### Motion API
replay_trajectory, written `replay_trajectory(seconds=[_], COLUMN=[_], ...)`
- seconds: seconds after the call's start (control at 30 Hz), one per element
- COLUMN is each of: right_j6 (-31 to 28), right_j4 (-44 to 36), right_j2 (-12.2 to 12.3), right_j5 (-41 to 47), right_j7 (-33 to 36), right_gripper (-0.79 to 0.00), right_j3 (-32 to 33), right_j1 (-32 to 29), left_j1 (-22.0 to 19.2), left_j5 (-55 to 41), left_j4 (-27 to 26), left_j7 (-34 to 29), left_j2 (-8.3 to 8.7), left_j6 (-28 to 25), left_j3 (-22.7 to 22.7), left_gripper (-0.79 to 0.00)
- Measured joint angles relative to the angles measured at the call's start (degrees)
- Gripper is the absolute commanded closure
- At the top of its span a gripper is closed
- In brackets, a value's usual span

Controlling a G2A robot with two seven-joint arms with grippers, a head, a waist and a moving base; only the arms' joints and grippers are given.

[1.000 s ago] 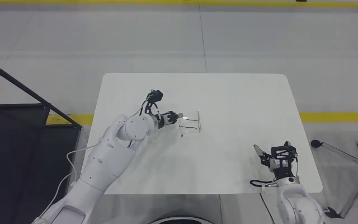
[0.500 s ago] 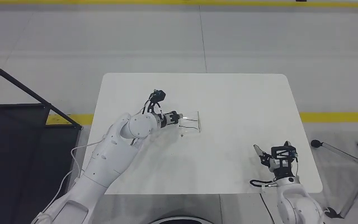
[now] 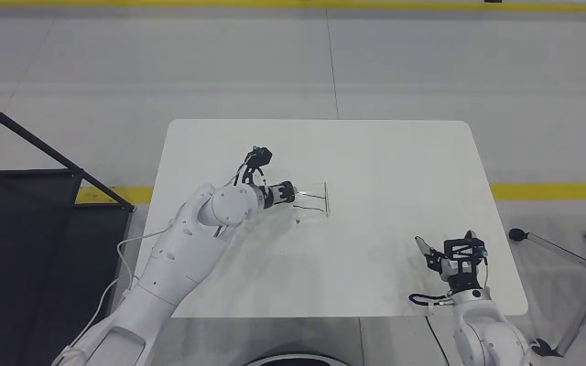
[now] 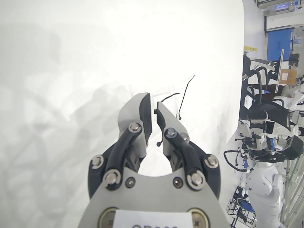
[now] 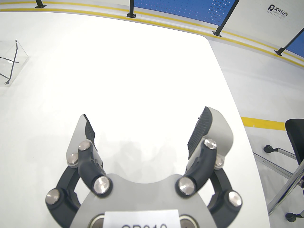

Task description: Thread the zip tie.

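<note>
Two thin black zip ties lie at a small clear stand [image 3: 312,201] in the middle of the white table [image 3: 394,165]. My left gripper [image 3: 288,190] is at the stand's left side. In the left wrist view, my left gripper [image 4: 154,103] is still closing on one zip tie [image 4: 169,96]. Its tail sticks out past the fingertips and its head [image 4: 158,144] hangs below the pads. The second zip tie [image 4: 184,97] leans free on the stand beyond. My right gripper [image 3: 455,245] stands open near the table's front right corner, its fingers [image 5: 201,126] holding nothing.
In the right wrist view, the clear stand [image 5: 20,56] with the crossed ties sits far off to one side, with bare table between it and my right gripper [image 5: 144,124]. The table's right edge [image 3: 499,220] is close to that gripper. An office chair [image 5: 295,131] stands off the table.
The left arm's wrist has shifted slightly toward the far side while its gripper stays at the stand. The right arm has not moved.
</note>
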Motion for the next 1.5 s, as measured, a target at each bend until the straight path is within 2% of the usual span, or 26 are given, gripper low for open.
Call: replay_trajectory(seconds=[0.2, 0.47, 0.67, 0.97, 1.17, 1.3, 1.5], right_j6=[0.00, 0.00, 0.00, -0.13, -8.22, -16.26, -21.91], right_j4=[0.00, 0.00, 0.00, -0.02, -1.84, -6.06, -13.71], right_j2=[0.00, 0.00, 0.00, 0.00, 0.29, 0.76, 1.09], right_j5=[0.00, 0.00, 0.00, 0.09, 3.33, 7.05, 11.57], right_j7=[0.00, 0.00, 0.00, -0.02, 0.81, 4.49, 10.66], right_gripper=[-0.785, -0.785, -0.785, -0.785, -0.785, -0.785, -0.785], right_j3=[0.00, 0.00, 0.00, -0.03, 1.37, 3.48, 4.60], right_j1=[0.00, 0.00, 0.00, 0.01, -0.90, -2.23, -3.25], left_j1=[0.38, 1.34, 3.56, 11.68, 18.10, 22.03, 26.64], left_j5=[0.15, 0.65, 1.73, 0.69, -0.44, 1.30, -1.41], left_j4=[-0.64, -2.21, -5.39, -15.71, -22.42, -25.71, -28.15], left_j7=[-0.26, -0.66, -1.00, -3.37, -5.96, -4.67, -3.60], left_j2=[0.08, 0.35, 1.12, 3.49, 5.06, 5.70, 6.36], left_j6=[-0.05, -0.17, -1.32, -8.09, -15.01, -18.31, -23.59], left_j3=[-0.43, -1.34, -3.50, -11.56, -17.13, -18.78, -21.17], left_gripper=[0.000, 0.000, 0.000, 0.000, 0.000, 0.000, 0.000])
